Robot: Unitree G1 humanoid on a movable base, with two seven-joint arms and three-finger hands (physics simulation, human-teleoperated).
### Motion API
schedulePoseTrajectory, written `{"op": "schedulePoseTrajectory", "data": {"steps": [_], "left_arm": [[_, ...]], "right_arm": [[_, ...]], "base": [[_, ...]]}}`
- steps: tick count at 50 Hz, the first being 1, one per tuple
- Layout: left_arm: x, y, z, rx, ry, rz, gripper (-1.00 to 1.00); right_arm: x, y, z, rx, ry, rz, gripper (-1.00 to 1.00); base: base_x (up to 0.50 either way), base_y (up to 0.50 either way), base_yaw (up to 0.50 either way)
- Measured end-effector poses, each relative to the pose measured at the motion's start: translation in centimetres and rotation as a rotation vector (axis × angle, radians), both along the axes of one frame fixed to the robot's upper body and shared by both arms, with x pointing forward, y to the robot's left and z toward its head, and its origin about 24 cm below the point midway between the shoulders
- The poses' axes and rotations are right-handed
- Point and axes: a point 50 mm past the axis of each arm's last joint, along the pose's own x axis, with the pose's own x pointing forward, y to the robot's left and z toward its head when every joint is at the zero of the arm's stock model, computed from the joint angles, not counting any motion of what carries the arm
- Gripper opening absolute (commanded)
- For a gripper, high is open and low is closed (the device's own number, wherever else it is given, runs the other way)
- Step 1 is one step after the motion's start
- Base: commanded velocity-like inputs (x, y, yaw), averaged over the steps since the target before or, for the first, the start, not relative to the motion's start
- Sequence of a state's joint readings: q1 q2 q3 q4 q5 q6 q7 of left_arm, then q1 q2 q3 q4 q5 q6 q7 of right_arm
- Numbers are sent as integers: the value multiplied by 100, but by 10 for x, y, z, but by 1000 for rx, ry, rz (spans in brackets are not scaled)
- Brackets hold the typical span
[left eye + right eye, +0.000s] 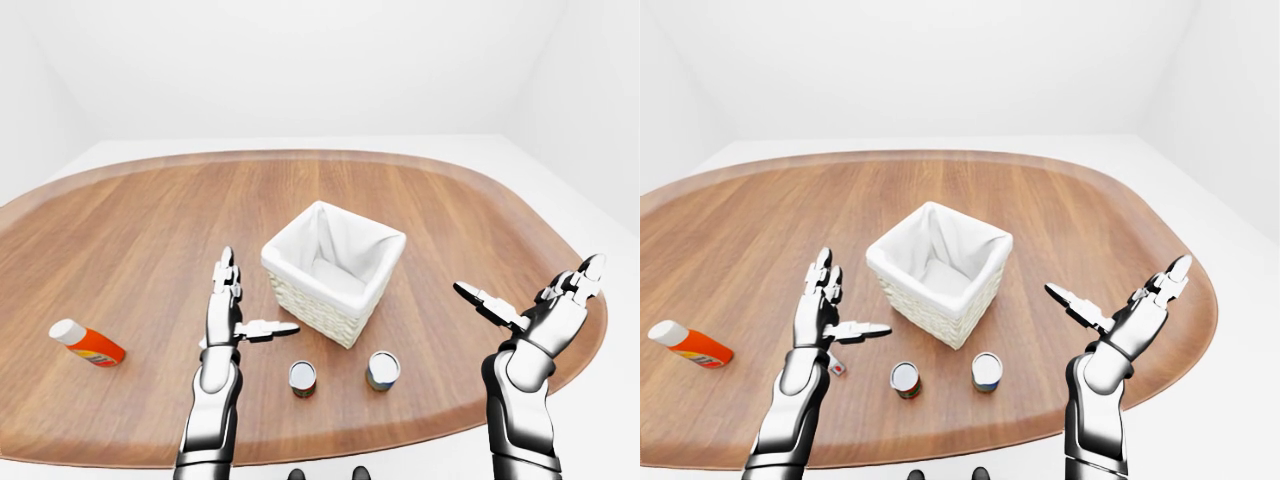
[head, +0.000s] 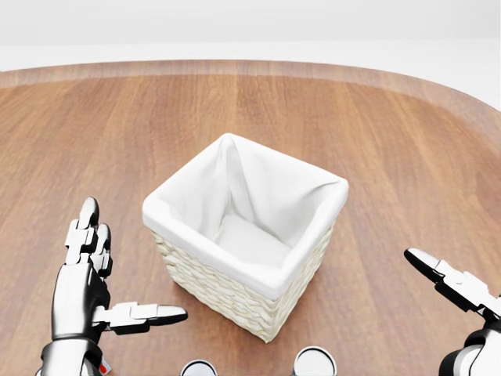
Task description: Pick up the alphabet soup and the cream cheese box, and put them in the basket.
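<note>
The woven basket point(image 1: 335, 272) with a white cloth lining stands mid-table, nothing inside it. Below it in the left-eye view stand two small cans: one with a red label point(image 1: 302, 378) and one with a blue and yellow label point(image 1: 382, 370). Only their tops show at the bottom edge of the head view. My left hand point(image 1: 252, 300) is raised open left of the basket, thumb pointing at it. My right hand point(image 1: 528, 280) hovers open at the table's right rim. A tiny white-and-red item point(image 1: 837, 368) lies under my left hand; I cannot tell what it is.
An orange bottle with a white cap point(image 1: 88, 343) lies on its side at the left of the oval wooden table point(image 1: 150, 220). The table's near edge runs just below the cans. White floor and walls surround the table.
</note>
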State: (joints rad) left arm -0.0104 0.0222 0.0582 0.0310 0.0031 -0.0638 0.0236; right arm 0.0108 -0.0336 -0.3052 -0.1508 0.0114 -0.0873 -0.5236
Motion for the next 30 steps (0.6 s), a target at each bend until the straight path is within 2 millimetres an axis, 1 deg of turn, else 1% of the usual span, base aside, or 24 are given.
{"op": "schedulePoseTrajectory", "data": {"steps": [16,30], "left_arm": [[-1,5,2,-7,-4,46,100],[-3,5,2,-11,-4,46,100]], "right_arm": [[-1,0,1,0,-4,0,100],[0,0,1,-1,-2,1,100]], "base": [[26,0,0],[25,1,0]]}}
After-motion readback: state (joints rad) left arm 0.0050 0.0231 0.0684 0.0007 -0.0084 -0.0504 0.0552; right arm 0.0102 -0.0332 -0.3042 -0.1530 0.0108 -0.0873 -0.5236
